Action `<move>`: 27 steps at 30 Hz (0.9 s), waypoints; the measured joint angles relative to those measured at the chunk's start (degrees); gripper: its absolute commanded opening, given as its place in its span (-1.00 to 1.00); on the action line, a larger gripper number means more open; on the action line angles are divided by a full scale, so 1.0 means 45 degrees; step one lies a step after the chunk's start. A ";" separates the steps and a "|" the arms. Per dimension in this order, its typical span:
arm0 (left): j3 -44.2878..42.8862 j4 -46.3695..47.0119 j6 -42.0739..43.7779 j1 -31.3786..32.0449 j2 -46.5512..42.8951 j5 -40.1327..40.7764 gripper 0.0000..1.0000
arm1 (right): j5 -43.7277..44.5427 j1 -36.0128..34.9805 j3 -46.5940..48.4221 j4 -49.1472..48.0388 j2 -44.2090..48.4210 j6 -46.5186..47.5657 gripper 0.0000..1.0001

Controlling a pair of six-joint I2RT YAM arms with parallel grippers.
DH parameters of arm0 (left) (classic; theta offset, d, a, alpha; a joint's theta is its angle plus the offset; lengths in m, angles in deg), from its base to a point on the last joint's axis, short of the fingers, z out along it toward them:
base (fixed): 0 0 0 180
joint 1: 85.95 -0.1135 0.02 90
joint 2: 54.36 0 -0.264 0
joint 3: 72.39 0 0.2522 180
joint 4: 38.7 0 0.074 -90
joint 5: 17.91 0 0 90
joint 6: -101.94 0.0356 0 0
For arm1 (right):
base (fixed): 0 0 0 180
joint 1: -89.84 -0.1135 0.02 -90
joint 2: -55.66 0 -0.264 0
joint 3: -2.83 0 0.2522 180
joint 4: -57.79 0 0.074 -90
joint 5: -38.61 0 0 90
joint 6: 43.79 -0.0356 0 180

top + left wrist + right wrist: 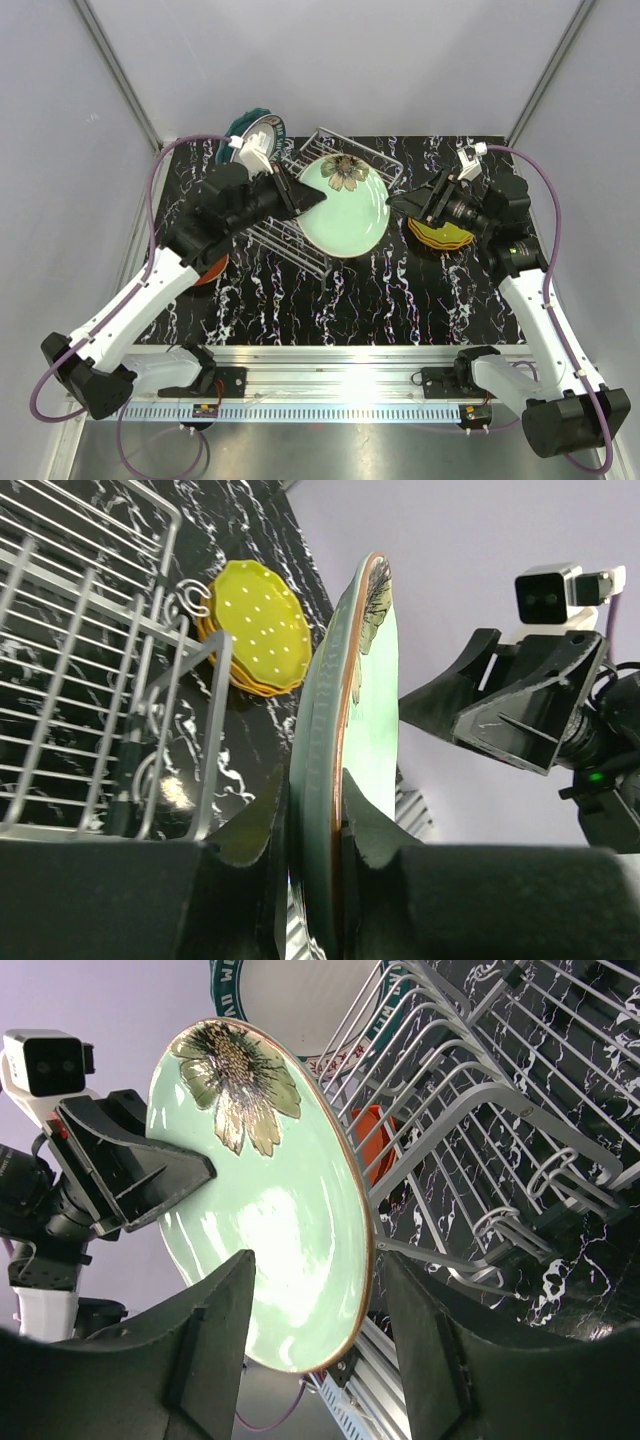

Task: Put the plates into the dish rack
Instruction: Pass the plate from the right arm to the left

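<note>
A mint green plate with a painted flower stands on edge above the wire dish rack. My left gripper is shut on its left rim. In the left wrist view the plate's rim sits pinched between my fingers. My right gripper is open just off the plate's right edge. In the right wrist view the plate fills the gap between the spread fingers without touching them. A stack of yellow dotted plates lies under the right wrist.
A cream plate with a teal rim leans at the rack's far left end. A red-orange plate lies left of the rack, under my left arm. The rack's slots look empty. The yellow plates lie beyond the rack's end.
</note>
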 measured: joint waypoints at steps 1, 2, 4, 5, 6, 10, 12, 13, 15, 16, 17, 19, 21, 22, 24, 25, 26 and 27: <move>-0.0160 -0.0223 0.0165 -0.0087 -0.0010 0.0005 -1.00 | 0.0000 0.0000 0.0000 -0.0015 0.0010 0.0039 0.25; -0.0325 -0.0437 0.0345 -0.0180 -0.0029 0.0015 -1.00 | 0.0010 0.0000 0.0000 0.0000 0.0019 0.0092 0.25; -0.0622 -0.0743 0.0685 -0.0350 -0.0063 0.0078 -1.00 | 0.0019 0.0000 0.0005 0.0087 0.0049 0.0199 0.27; -0.0801 -0.0937 0.0908 -0.0457 -0.0083 0.0165 -1.00 | 0.0029 0.0000 0.0010 0.0151 0.0068 0.0282 0.27; -0.1010 -0.1161 0.1200 -0.0529 -0.0107 0.0277 -1.00 | 0.0034 0.0000 0.0024 0.0223 0.0087 0.0374 0.28; -0.2181 -0.2191 0.2769 -0.0665 -0.0209 0.1054 -1.00 | 0.0058 0.0000 0.0160 0.0398 0.0121 0.0656 0.28; -0.2720 -0.2453 0.3939 -0.0665 -0.0423 0.1457 -1.00 | 0.0068 0.0000 0.0199 0.0447 0.0141 0.0758 0.29; -0.2832 -0.2463 0.4415 -0.0661 -0.0583 0.1593 -1.00 | 0.0092 0.0000 0.0204 0.0466 0.0146 0.0797 0.28; -0.2905 -0.2443 0.5736 -0.0661 -0.1127 0.1846 -1.00 | 0.0112 0.0000 0.0204 0.0500 0.0141 0.0869 0.29; -0.2905 -0.2467 0.6314 -0.0661 -0.1399 0.1948 -1.00 | 0.0112 0.0000 0.0204 0.0520 0.0141 0.0908 0.29; -0.2909 -0.2501 0.6985 -0.0661 -0.1676 0.2030 -1.00 | 0.0112 0.0000 0.0204 0.0544 0.0141 0.0952 0.29; -0.2919 -0.2555 0.8272 -0.0661 -0.2137 0.2220 -1.00 | 0.0112 0.0000 0.0204 0.0583 0.0126 0.1054 0.29; -0.2924 -0.2599 0.9447 -0.0661 -0.2443 0.2511 -1.00 | 0.0117 0.0000 0.0204 0.0641 0.0092 0.1141 0.29; -0.2919 -0.2613 0.9986 -0.0661 -0.2545 0.2710 -1.00 | 0.0117 0.0000 0.0204 0.0661 0.0063 0.1171 0.29; -0.2856 -0.2599 1.0875 -0.0661 -0.2657 0.3109 -1.00 | 0.0121 0.0000 0.0204 0.0661 -0.0019 0.1229 0.28; -0.2769 -0.2584 1.1322 -0.0661 -0.2710 0.3347 -1.00 | 0.0121 0.0000 0.0204 0.0665 -0.0083 0.1253 0.28; -0.2681 -0.2574 1.1730 -0.0661 -0.2735 0.3619 -1.00 | 0.0126 0.0000 0.0204 0.0665 -0.0146 0.1277 0.28; -0.2579 -0.2550 1.2109 -0.0661 -0.2744 0.3881 -1.00 | 0.0131 0.0000 0.0204 0.0665 -0.0194 0.1292 0.28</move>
